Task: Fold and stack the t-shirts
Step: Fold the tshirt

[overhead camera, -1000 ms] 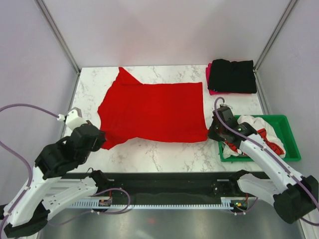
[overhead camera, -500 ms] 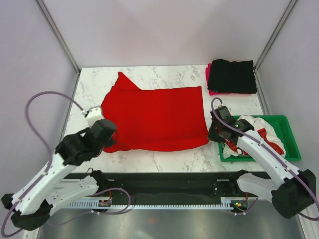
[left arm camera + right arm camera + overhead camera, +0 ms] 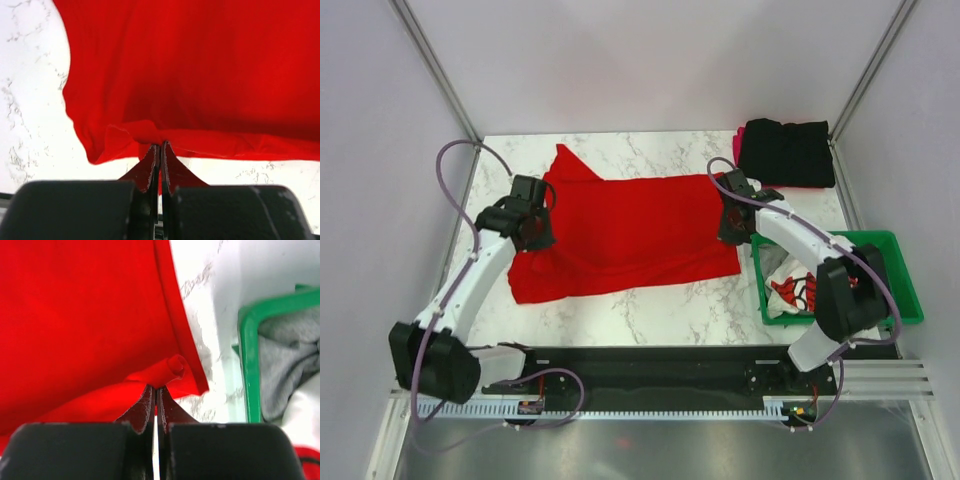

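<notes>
The plain red t-shirt (image 3: 630,225) lies spread on the marble table, its near edge lifted. My left gripper (image 3: 532,225) is shut on the shirt's left edge; in the left wrist view the cloth (image 3: 200,75) bunches at the fingertips (image 3: 160,146). My right gripper (image 3: 732,225) is shut on the shirt's right edge; in the right wrist view a rolled corner of the cloth (image 3: 172,367) sits at the fingertips (image 3: 156,388). A folded black t-shirt (image 3: 786,152) rests on a magenta-pink one (image 3: 737,150) at the back right. White t-shirts with red print (image 3: 790,290) lie in the crate.
A green plastic crate (image 3: 905,290) stands at the right near edge, close beside my right arm; its rim shows in the right wrist view (image 3: 250,360). Metal frame posts rise at the back corners. Bare marble (image 3: 650,310) lies in front of the shirt.
Both grippers have moved away from the near edge towards the back, carrying the red shirt's near edge up and over with them. The shirt's near part has shifted back.
</notes>
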